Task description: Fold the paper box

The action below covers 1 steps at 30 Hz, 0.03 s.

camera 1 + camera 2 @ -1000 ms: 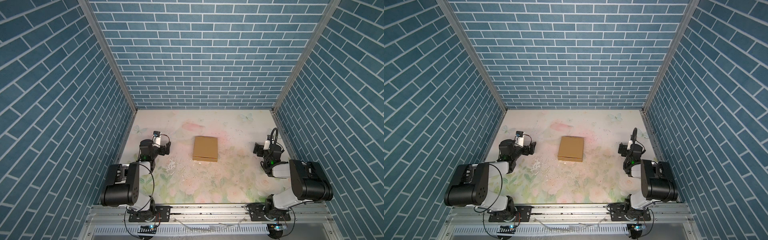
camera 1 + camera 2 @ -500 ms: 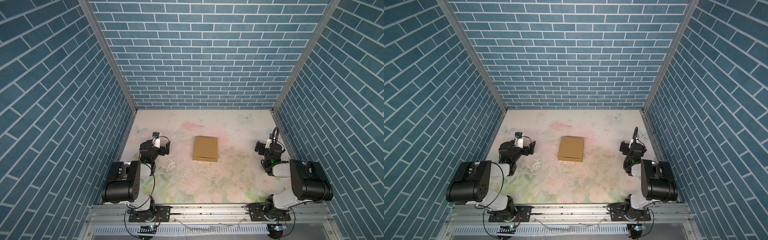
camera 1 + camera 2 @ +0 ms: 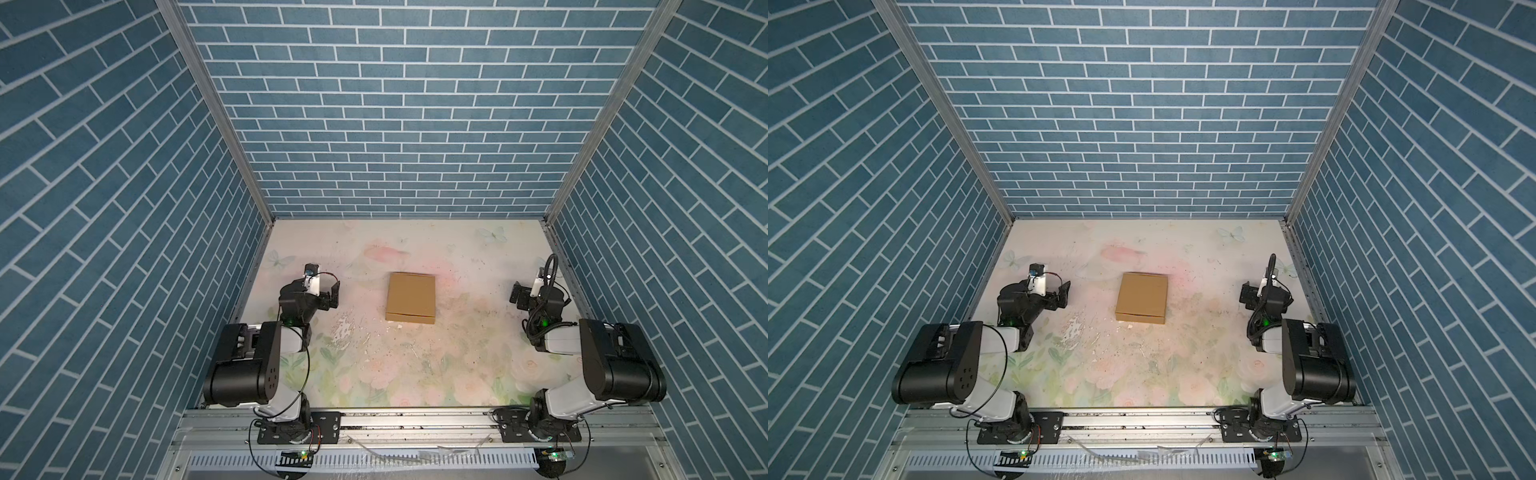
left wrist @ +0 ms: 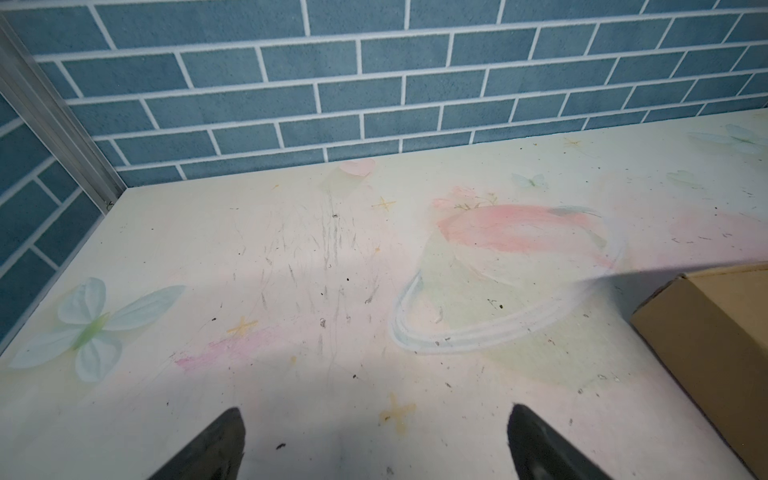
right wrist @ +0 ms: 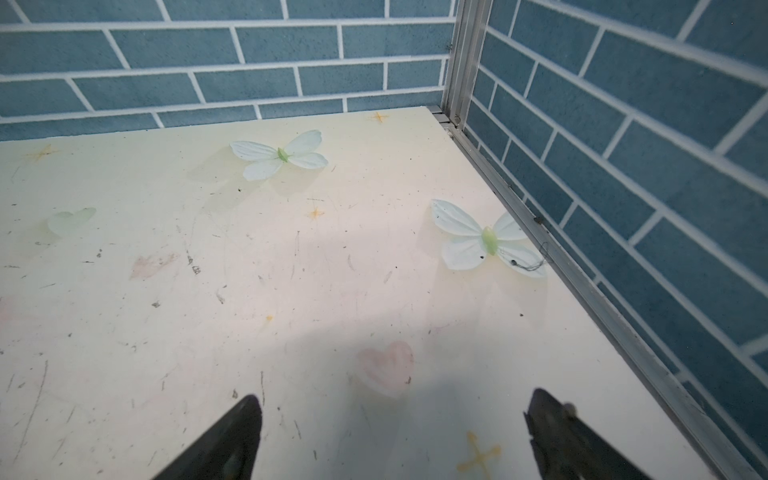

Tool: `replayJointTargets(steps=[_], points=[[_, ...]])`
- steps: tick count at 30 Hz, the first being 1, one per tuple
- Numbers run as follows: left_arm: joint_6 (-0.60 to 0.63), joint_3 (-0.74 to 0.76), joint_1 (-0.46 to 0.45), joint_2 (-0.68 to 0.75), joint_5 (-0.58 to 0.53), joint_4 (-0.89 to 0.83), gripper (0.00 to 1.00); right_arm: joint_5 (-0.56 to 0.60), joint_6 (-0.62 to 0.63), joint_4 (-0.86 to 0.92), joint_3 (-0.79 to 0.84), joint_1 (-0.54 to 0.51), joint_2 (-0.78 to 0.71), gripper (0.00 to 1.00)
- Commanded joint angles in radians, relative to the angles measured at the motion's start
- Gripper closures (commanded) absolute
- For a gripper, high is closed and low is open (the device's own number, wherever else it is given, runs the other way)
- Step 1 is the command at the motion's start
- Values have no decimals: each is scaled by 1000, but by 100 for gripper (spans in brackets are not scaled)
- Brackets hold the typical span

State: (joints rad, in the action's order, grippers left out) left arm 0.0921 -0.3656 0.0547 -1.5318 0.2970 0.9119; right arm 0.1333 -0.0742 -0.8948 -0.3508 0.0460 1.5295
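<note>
left arm has settled back slightly; paper box unmoved, closed, mid table. left gripper and right gripper gape empty, well apart from it. folding looks complete; next move: stay parked.

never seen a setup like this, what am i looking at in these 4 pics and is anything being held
Two robot arms sit at a flower-printed table inside blue brick-pattern walls. Two pictures look down from overhead, side by side like a pair of eyes. The other two come from a camera on each arm's wrist, looking past its tool. A brown paper box, folded shut, lies between the arms. The left tool and right tool are open and hold nothing.
</note>
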Motion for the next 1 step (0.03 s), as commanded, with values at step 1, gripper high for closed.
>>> replayJointTargets(steps=[1], points=[[-20, 8, 4, -4, -35, 23, 1, 17, -18, -6, -20, -5, 6, 1]])
